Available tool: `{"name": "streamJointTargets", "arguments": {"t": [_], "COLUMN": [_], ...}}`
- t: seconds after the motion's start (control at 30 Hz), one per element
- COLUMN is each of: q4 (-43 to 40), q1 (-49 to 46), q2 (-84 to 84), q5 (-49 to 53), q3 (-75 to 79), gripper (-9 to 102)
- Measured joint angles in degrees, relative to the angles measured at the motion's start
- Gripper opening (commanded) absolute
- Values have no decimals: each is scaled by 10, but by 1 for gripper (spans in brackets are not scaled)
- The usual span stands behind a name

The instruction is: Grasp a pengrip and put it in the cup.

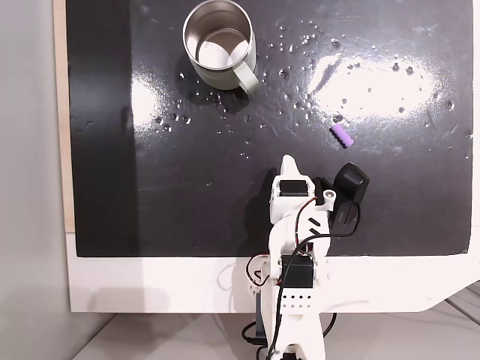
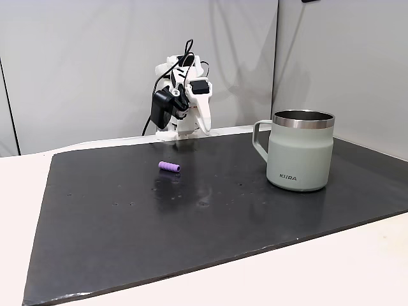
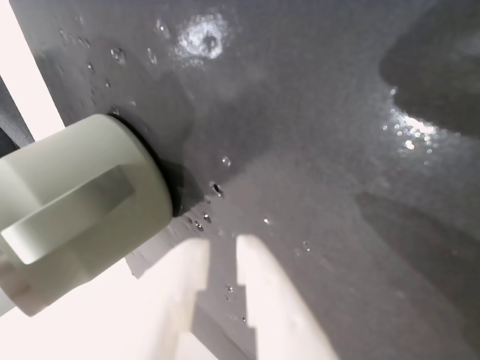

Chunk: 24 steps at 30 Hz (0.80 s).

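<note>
Cup [image 2: 299, 156]: pale matt outer wall, polished metal rim and mirror-bright metal inside [image 1: 219, 43]. Mat [image 1: 187, 187]: black, glossy, with glare patches and small pits. Pengrip [image 1: 342, 135]: purple, ribbed, matt. Arm [image 1: 296, 240]: smooth white plastic; gripper [image 3: 222, 251] likewise. Table [image 2: 331, 274]: matt white.

We are looking at a small arm [image 1: 298, 247] built from white plastic shells, with black servo blocks showing between them. A black block [image 1: 291, 273] is sitting low on the arm, and below it a white plate is showing a row of small holes. Thin red and black cables [image 1: 310, 225] are looping alongside that block, and thicker black cables are trailing from the base. A rounded black camera housing [image 1: 349, 193] is sticking out beside the wrist. In the wrist view, the jaws are showing as two pale white prongs [image 3: 259, 296] with a narrow gap between them.
</note>
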<state>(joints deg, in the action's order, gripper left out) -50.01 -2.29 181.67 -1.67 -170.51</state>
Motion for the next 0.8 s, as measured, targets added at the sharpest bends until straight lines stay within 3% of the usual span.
{"name": "streamJointTargets", "arguments": {"t": [0.5,0.8], "q4": [5,-33], "q1": [-4,-52], "q2": [0,-142], "q5": [25,40], "q3": [11,199], "gripper": [0,0]}}
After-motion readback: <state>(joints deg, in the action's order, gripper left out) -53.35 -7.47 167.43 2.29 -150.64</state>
